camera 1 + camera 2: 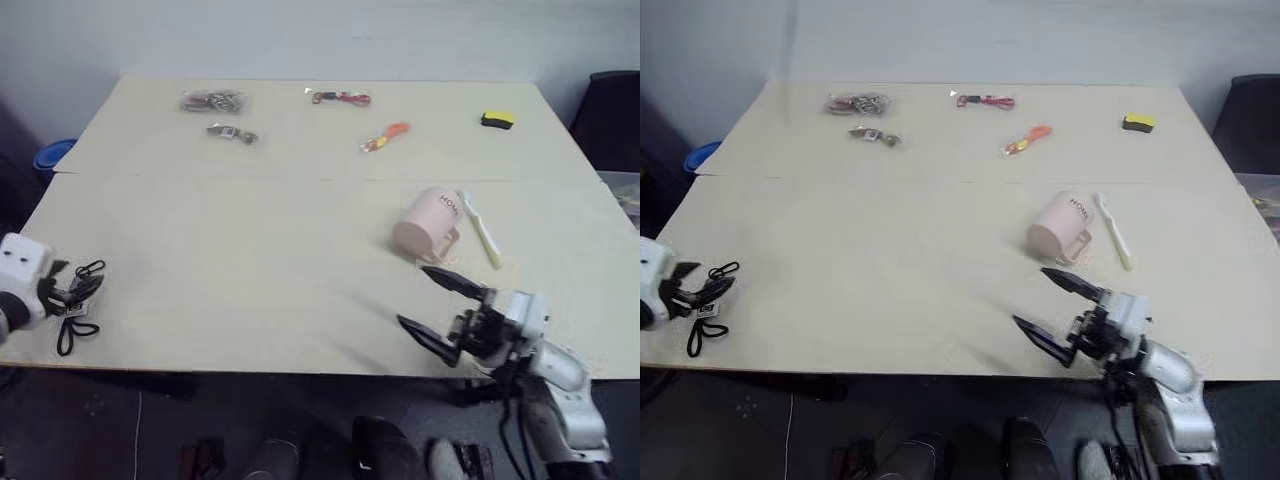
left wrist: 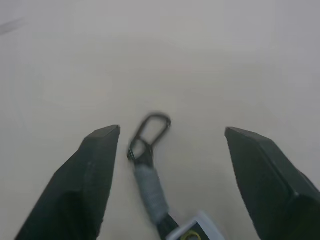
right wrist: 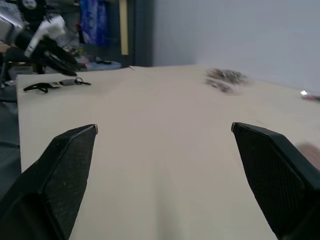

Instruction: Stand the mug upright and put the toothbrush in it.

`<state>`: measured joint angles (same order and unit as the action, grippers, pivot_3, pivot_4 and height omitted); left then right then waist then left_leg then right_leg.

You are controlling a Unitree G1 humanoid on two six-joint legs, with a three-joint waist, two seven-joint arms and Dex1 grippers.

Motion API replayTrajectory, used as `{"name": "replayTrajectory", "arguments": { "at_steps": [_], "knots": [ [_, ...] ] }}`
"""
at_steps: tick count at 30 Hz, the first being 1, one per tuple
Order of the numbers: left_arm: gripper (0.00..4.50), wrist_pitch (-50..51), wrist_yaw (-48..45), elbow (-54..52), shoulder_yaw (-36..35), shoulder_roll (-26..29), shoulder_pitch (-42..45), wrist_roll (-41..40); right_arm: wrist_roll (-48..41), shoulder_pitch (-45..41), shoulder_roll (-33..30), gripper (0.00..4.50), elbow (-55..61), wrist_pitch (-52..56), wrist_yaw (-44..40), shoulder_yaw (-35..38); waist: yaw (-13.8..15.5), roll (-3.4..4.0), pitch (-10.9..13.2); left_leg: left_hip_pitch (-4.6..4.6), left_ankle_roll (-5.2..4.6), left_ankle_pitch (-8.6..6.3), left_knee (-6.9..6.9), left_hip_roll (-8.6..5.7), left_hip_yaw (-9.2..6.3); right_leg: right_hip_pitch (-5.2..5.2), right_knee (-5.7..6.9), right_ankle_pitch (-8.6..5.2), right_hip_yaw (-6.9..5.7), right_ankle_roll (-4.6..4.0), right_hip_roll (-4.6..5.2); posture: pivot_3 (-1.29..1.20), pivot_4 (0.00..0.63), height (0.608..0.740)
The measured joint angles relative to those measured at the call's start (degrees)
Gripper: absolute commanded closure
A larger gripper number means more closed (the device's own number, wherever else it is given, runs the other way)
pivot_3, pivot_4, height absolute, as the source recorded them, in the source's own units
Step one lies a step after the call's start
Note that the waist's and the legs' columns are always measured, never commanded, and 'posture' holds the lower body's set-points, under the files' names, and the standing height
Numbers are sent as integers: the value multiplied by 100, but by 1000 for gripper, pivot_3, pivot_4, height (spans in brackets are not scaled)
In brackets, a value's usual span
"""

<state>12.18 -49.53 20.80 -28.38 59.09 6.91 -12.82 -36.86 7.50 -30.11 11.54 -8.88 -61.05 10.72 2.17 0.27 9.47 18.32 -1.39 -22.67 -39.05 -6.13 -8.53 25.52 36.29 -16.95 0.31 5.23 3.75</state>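
Observation:
The pale pink mug [image 1: 428, 224] lies on its side on the table's right half, handle toward the front edge. Just to its right the cream-white toothbrush [image 1: 482, 232] lies flat on the table, bristle head at the far end. My right gripper [image 1: 412, 295] is open and empty near the front edge, a short way in front of the mug and apart from it. My left gripper [image 1: 78, 284] is at the table's front left edge, far from the mug. Its fingers [image 2: 95, 165] stand wide open on either side of a black clip lanyard [image 2: 149, 150] lying on the table.
The lanyard's black loop [image 1: 72, 330] lies by the front left edge. Along the far side lie a key bunch [image 1: 213, 101], a small key tag [image 1: 232, 133], a red lanyard [image 1: 340, 97], an orange-and-yellow cord [image 1: 385, 136] and a yellow-black block [image 1: 497, 119]. A dark chair [image 1: 610, 115] stands far right.

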Motion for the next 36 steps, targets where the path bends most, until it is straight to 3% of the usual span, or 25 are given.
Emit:
{"name": "replayTrajectory", "arguments": {
  "at_steps": [2,4,7,10,14,18,20,22,23,26,32,36],
  "knots": [
    [655,-306,-814,21,-61,112,-119,-295,-227,501,-220,0,-60,208,-80,464,-50,17,1,1,-5,-2,1,0,2,-2,-8,0,1,0,1,0,150,740],
    [302,-461,-1168,-30,-78,69,-186,-454,-310,739,-277,0,-253,309,-62,821,-63,15,2,2,-5,-3,0,3,1,-5,-11,0,0,1,0,0,150,740],
    [46,-943,-1615,-1041,141,-508,-415,-829,-250,1093,-318,0,-730,339,112,1337,-51,23,-3,-2,-8,-4,-1,3,5,-17,-22,4,4,8,3,0,150,740],
    [46,-336,-1684,-2309,967,-1101,-893,-1274,-119,1331,-235,0,-806,401,322,1453,-81,25,-4,-1,-7,-6,0,15,14,-11,-19,5,11,9,-10,0,150,740],
    [46,244,-1316,-3131,1208,-1569,-934,-1637,373,1237,-432,0,-107,1575,1676,1437,-142,29,-6,-11,5,-10,-3,30,42,-6,-9,6,24,11,-26,0,150,740],
    [46,339,-972,-3240,1381,-1945,-663,-1652,-621,-49,-1031,0,722,4410,3547,1371,-144,40,-11,-13,9,-7,-7,31,50,-3,0,6,31,11,-27,0,150,740],
    [46,365,-901,-3383,1495,-2023,-582,-1652,-1479,-1082,-1307,0,959,6208,4499,1279,-87,35,-13,-5,16,-11,-4,48,35,-1,-19,5,14,9,-37,0,150,740],
    [46,412,-840,-3441,1570,-2083,-515,-1653,-1951,-1801,-1233,0,867,7298,5142,1172,-59,34,-13,8,17,-12,-2,52,28,6,-30,5,8,7,-41,0,150,740],
    [46,422,-788,-3450,1602,-2094,-525,-1647,-2062,-2458,-801,0,568,7846,5731,1174,-66,32,-14,10,17,-12,-5,51,29,6,-31,7,5,4,-41,0,150,740],
    [46,415,-725,-3612,1673,-2188,-548,-1646,-1884,-3525,-51,0,-129,8561,6775,1141,-70,34,-13,18,11,-11,-12,37,39,13,-28,8,11,5,-31,0,150,740],
    [46,372,-621,-3708,1687,-2231,-888,-1612,-1059,-4932,603,0,-1537,8943,7861,1489,-90,35,-14,17,3,-9,-14,28,40,16,-21,8,11,3,-26,0,150,740],
    [0,332,-479,-3841,1677,-2283,-1006,-1599,-700,-5487,808,936,-2191,9055,8103,1848,-98,33,-17,13,3,-9,-15,29,43,14,-13,9,13,3,-26,0,150,740]
  ]
}}
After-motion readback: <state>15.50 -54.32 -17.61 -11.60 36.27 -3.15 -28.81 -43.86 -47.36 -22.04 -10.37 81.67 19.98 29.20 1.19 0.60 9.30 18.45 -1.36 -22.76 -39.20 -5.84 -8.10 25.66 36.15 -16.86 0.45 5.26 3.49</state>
